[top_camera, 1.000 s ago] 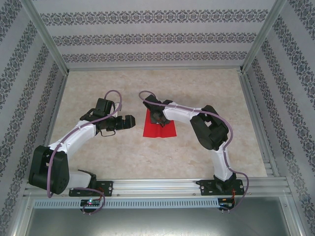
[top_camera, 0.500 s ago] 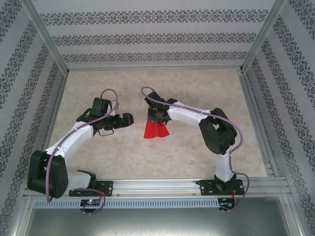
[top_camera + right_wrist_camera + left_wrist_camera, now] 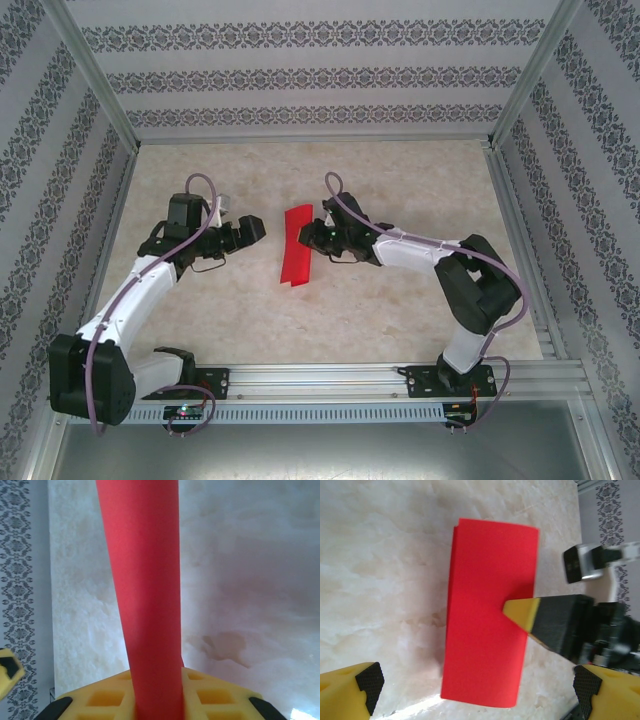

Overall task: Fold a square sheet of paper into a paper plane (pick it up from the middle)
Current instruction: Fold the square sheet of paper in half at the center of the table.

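Note:
The square sheet of paper [image 3: 296, 246] is bright red and hangs doubled over as a narrow strip above the table's middle. My right gripper [image 3: 318, 236] is shut on the strip's right side; in the right wrist view the paper [image 3: 145, 580] rises out from between the yellow jaws of the gripper [image 3: 157, 700]. The left wrist view shows the paper [image 3: 490, 615] face on, with a yellow right fingertip [image 3: 522, 612] pressed on it. My left gripper [image 3: 252, 232] stands open just left of the paper, apart from it. The paper plane is out of view.
The beige marble-patterned tabletop [image 3: 400, 170] is walled by patterned panels with metal posts [image 3: 95, 85]. An aluminium rail [image 3: 320, 378] carries both arm bases along the near edge.
My right gripper closed on the paper and lifted it off the table, turning it into a hanging narrow strip. The right wrist swung toward the left. My left arm rose slightly, still open.

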Controlling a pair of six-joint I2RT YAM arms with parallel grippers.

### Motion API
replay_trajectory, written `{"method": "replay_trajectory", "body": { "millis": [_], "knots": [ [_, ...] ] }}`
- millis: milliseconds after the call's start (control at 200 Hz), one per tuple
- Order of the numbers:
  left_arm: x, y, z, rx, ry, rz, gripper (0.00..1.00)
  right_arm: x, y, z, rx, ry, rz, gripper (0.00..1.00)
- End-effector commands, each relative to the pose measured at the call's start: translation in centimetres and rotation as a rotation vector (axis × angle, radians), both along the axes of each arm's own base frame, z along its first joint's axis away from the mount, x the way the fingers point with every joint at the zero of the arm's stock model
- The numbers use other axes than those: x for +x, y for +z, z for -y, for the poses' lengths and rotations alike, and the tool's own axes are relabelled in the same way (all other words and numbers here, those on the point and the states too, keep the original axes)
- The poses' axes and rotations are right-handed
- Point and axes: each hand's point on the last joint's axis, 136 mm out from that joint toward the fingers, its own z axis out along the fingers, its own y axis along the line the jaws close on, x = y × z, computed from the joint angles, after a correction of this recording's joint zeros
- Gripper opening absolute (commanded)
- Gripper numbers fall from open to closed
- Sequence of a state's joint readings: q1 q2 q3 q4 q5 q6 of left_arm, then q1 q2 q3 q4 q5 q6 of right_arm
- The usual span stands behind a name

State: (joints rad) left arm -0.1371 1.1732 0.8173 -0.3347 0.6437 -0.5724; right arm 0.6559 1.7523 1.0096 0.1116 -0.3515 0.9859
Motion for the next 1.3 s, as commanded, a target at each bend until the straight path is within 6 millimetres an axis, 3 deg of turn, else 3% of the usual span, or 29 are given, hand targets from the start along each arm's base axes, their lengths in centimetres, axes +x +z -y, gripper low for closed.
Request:
{"method": "replay_trajectory", "body": {
  "millis": [0,285,425,620,954,1294],
  "knots": [
    [0.4,0.1,1.5,-0.062,-0.032,0.002,0.99,-0.2,-1.0,-0.2,0.060,0.017,-0.021,0.24],
    [1.0,-2.8,5.2,-0.060,-0.101,-0.053,0.84,-1.2,-5.3,2.6,-0.030,0.029,-0.084,0.26],
    [1.3,-4.8,6.9,-0.023,-0.139,-0.085,0.73,-1.1,-5.9,3.1,-0.042,0.038,-0.097,0.27],
    [1.7,-7.1,8.9,-0.016,-0.187,-0.126,0.49,-1.2,-7.0,3.8,-0.066,0.031,-0.114,0.27],
    [2.0,-10.4,11.1,0.019,-0.242,-0.174,0.21,-1.1,-7.8,4.3,-0.105,0.023,-0.126,0.28],
    [1.9,-13.0,11.6,0.067,-0.265,-0.213,0.19,-1.3,-8.7,4.6,-0.145,0.017,-0.137,0.29]
  ]
}}
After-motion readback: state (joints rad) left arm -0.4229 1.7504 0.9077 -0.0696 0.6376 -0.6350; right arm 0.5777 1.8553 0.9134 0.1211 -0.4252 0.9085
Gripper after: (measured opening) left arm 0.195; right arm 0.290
